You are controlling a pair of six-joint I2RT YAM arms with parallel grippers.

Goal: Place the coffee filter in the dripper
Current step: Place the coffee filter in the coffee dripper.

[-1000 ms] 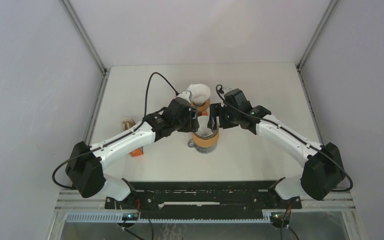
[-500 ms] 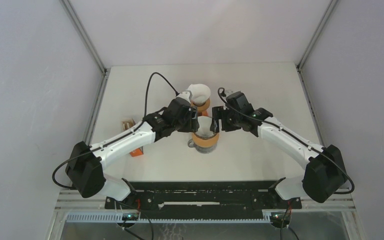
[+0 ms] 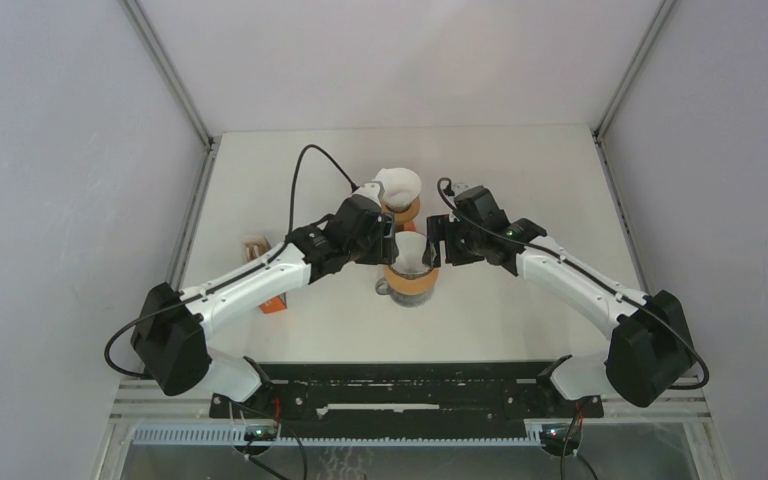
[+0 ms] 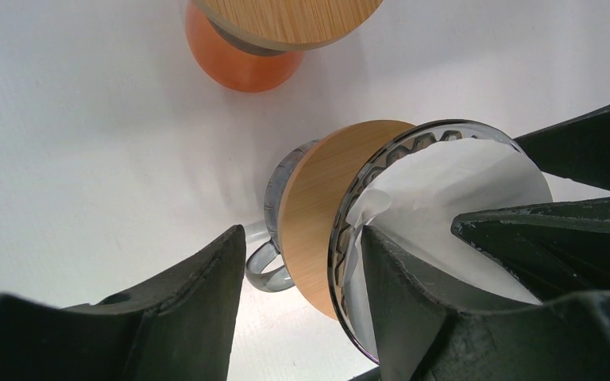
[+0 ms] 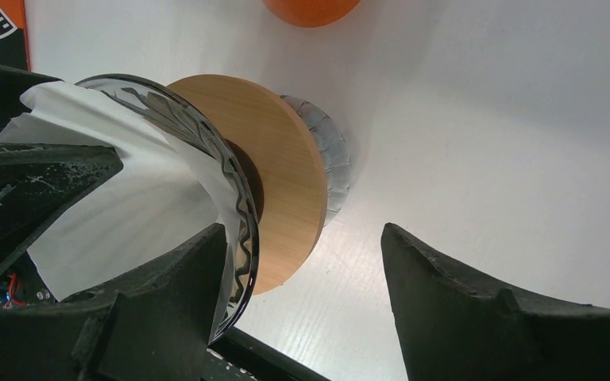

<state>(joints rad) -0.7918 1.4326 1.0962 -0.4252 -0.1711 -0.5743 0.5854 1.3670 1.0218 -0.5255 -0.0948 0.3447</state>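
Note:
The glass dripper [image 3: 408, 278] with its wooden collar [image 4: 318, 198] stands mid-table on a glass mug. The white coffee filter [image 4: 461, 198] lies inside its cone, and its edge pokes over the ribbed rim [image 5: 234, 198]. My left gripper [image 3: 392, 243] is open astride the left rim, with one finger [image 4: 413, 302] inside against the paper and the other outside, apart from the collar. My right gripper [image 3: 432, 246] is open astride the right rim in the same way, its inner finger [image 5: 167, 294] on the paper. In the wrist views, the left gripper [image 4: 300, 238] and right gripper [image 5: 303, 234] hold nothing.
Just behind stands a second dripper on an orange cup [image 3: 400, 192], close to both wrists. A box with an orange end lies beneath the left forearm, showing behind and in front of it. Grey walls enclose the table on three sides.
My right gripper has edged slightly to the right over the rim. The left arm and the dripper have stayed put.

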